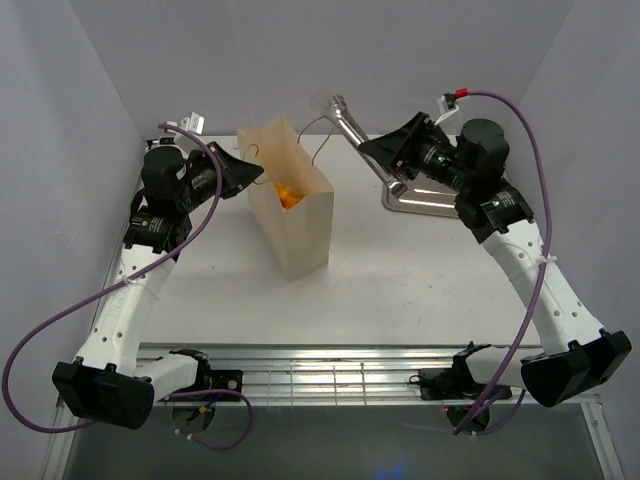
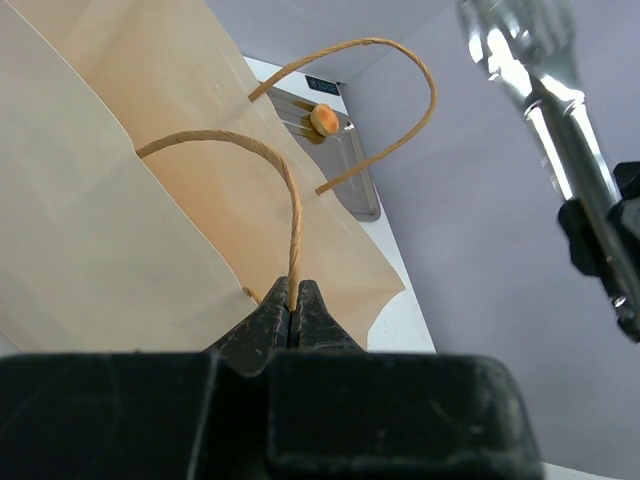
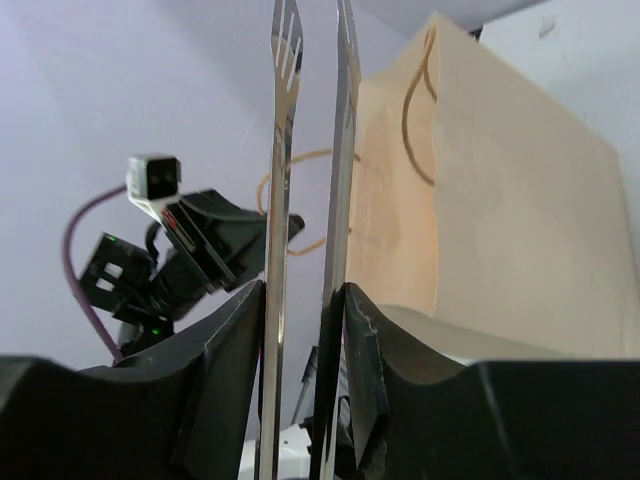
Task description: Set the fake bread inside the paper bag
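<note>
Left pincer [image 2: 292,312]: clenched tight on one cord handle [image 2: 290,200] at the left rim of the bag; the mouth is judged to be held open by this.
Paper bag [image 1: 300,225]: stood upright on the table [image 1: 400,280], between the two arms, mouth upward.
Fake bread [image 1: 288,192]: orange pieces are seen inside the bag.
Small round bun [image 2: 323,119]: found on the steel tray [image 2: 362,185], right of the bag; it is hidden beneath the right arm in the top view.
Metal tongs [image 3: 277,200]: blades apart, nothing seen between them; the long axis runs near-right to far-left, tips raised by the bag's far right corner.
Right pincer [image 3: 303,295]: partly closed, grasping the tongs by both blades.
Governing relation: the bun lies to the near right of the tong tips, on the right arm's side. Being round, it has no axis to match. A swing towards the tray and a descent are judged necessary.
</note>
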`<state>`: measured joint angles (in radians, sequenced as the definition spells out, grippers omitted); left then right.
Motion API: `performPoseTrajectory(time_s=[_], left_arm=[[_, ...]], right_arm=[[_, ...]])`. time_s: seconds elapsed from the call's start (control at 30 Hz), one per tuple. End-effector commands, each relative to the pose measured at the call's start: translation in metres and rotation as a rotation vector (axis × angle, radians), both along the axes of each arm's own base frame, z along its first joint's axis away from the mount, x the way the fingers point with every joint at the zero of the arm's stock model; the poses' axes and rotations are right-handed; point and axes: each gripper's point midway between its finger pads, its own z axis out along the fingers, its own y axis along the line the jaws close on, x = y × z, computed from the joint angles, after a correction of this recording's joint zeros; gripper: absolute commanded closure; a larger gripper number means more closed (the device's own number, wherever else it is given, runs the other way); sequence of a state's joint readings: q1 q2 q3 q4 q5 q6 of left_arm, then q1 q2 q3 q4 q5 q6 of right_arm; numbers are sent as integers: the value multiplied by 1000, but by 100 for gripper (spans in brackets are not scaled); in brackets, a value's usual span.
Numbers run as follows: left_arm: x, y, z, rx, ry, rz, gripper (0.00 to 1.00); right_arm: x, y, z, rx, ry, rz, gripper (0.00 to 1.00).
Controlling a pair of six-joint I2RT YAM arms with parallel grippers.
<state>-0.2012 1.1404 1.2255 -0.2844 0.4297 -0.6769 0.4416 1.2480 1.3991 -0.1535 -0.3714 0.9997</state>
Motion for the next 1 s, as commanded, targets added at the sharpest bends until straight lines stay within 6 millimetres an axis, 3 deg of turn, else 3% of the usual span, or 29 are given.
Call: performPoseTrajectory(time_s=[0.0, 0.13, 0.33, 0.37, 0.5, 0.53, 0.6, 0.63, 0.97], left_arm=[[-9, 0, 15, 4, -48, -11, 100], [-9, 0, 15, 7, -51, -17, 100], [-8, -1, 12, 14, -49, -24, 100], [-8, -2, 12, 15, -48, -29, 100], [-9, -1, 13, 19, -51, -28, 100], [-9, -1, 14, 19, -51, -28, 100], [-9, -1, 13, 21, -49, -27, 100], [-9, -1, 14, 20, -52, -28, 100], [-5, -2, 6, 22, -34, -30, 100]], right_arm=[[7, -29, 57, 87, -130, -19, 58], [18, -62, 75, 129, -162, -69, 58], [40, -118, 71, 118, -157, -206, 58], [47, -137, 71, 116, -176, -252, 58], [56, -167, 39, 140, -128, -288, 58], [60, -172, 16, 142, -80, -291, 58], [67, -186, 0, 140, -54, -319, 58], [70, -193, -20, 139, -15, -332, 58], [88, -217, -110, 107, 128, -374, 58]])
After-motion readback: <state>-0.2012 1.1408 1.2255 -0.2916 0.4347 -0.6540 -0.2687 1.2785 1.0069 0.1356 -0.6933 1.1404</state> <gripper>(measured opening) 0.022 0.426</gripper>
